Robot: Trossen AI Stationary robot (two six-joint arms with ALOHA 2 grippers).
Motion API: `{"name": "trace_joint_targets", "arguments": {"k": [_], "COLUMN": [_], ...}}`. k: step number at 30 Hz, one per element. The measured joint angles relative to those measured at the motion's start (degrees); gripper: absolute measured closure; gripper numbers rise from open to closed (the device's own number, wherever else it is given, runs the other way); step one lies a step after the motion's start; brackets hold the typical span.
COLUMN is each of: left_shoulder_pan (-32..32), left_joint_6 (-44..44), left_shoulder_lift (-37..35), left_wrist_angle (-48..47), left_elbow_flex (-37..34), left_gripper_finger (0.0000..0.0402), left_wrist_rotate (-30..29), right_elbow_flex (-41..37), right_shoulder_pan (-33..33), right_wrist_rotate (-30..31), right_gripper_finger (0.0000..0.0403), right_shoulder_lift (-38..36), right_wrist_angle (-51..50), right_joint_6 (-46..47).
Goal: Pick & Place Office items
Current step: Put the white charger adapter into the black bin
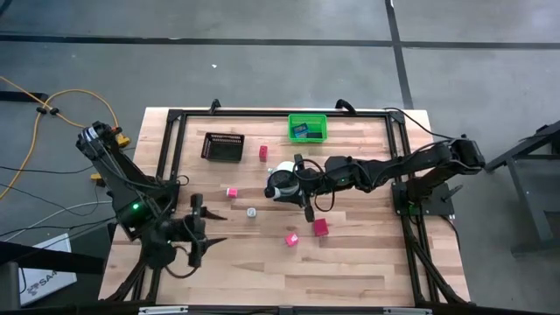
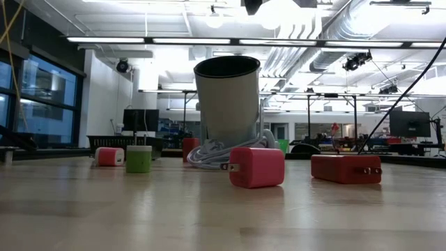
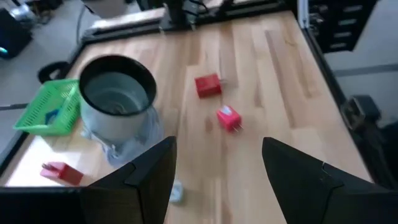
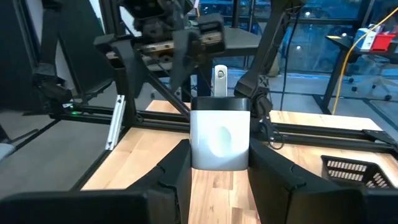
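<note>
While high view shows right gripper (image 1: 282,185) at cup (image 1: 278,182), right wrist view shows fingers clamping a small white charger; left gripper (image 1: 210,229) part open, moving.

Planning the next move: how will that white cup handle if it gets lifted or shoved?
The white cup is tall, open-topped and looks empty, so probably light and tippy. The right gripper clamps a small white charger, which might slip. The cable coiled at the cup's base could drag.

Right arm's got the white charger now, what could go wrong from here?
1. The right gripper pinches the charger by its sides; tilted, it might slip.
2. A white cable lies coiled at the cup's base and could drag along if the cup is moved.
3. The red block and pink block sit close, easily knocked.
</note>
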Motion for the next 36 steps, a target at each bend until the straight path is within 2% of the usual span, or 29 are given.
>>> {"name": "trace_joint_targets", "arguments": {"k": [7,13,18,21,36], "left_shoulder_pan": [9.89,16.60,18.18,18.24,21.19], "left_joint_6": [6.76,17.90,28.00,31.26,34.06], "left_shoulder_lift": [1.31,2.87,3.50,3.50,3.50], "left_wrist_angle": [6.92,19.24,28.91,32.53,37.73], "left_elbow_flex": [0.00,0.00,0.00,0.00,0.00], "left_gripper_finger": [0.0174,0.0174,0.0174,0.0174,0.0174], "left_wrist_rotate": [-1.42,-0.65,4.57,5.60,5.00], "right_elbow_flex": [0.00,0.00,0.00,0.00,0.00], "right_shoulder_pan": [1.37,2.65,3.30,3.30,3.71], "right_wrist_rotate": [0.01,0.18,0.18,0.16,-1.67], "right_gripper_finger": [0.0288,0.0288,0.0288,0.0288,0.0288], "right_shoulder_lift": [0.00,0.00,0.00,0.00,0.00], "right_wrist_angle": [0.17,1.80,4.07,5.39,10.25], "right_joint_6": [-0.18,-1.88,-3.72,-4.89,-9.31]}}
